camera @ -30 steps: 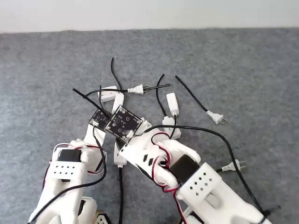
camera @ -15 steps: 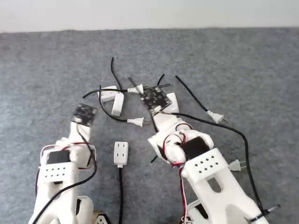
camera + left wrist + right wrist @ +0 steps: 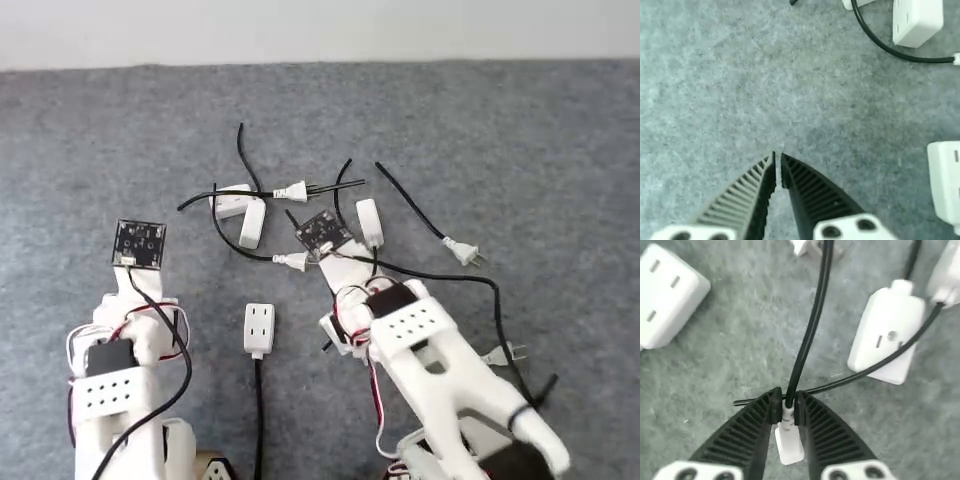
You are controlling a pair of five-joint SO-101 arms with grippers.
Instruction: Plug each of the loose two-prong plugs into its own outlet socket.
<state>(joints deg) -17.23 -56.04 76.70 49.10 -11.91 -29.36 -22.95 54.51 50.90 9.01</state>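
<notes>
Both arms have drawn back in the last half second. In the high view the left arm (image 3: 112, 365) has swung outward, away from the tangle. The right arm (image 3: 415, 335) has sunk lower with the plug (image 3: 293, 261), which it has carried to the right and nearer. A cabled socket (image 3: 259, 328) sits between the arms.

In the left wrist view, the left claw (image 3: 777, 156) is pressed together on nothing, above bare carpet.

In the right wrist view, the right claw (image 3: 786, 399) pinches the plug's body, and its cord (image 3: 812, 325) runs straight ahead. A free socket (image 3: 885, 340) lies just beyond, off to one side, with another cord draped across it. The prongs seem to point back toward the wrist, so the plug likely needs turning before it can go in. Lift gently so the cord does not drag what it crosses. Then square the blades to the slots and push straight, without twisting.
</notes>
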